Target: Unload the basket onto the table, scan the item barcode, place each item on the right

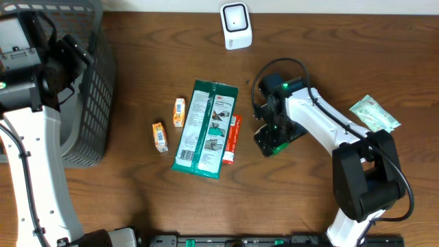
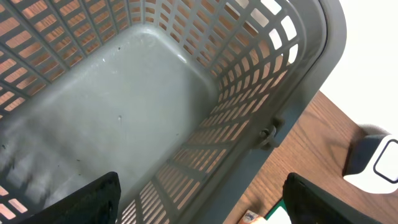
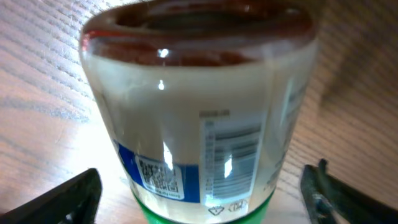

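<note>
The jar (image 3: 199,124) lies barcode-up on the worktop (image 1: 137,206), in front of the white scanner (image 1: 235,26) and slightly right. The right hand (image 1: 274,136) straddles it, released, touching neither side. Far left of the scanner, the left hand (image 2: 205,202) hangs spread and empty over the grey basket (image 2: 124,112).

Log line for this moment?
left tool: open, over basket | right tool: open, astride jar | jar: on table, barcode showing

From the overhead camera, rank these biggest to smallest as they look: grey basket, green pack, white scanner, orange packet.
1. grey basket, even though partly cut off by the frame
2. green pack
3. white scanner
4. orange packet
</note>
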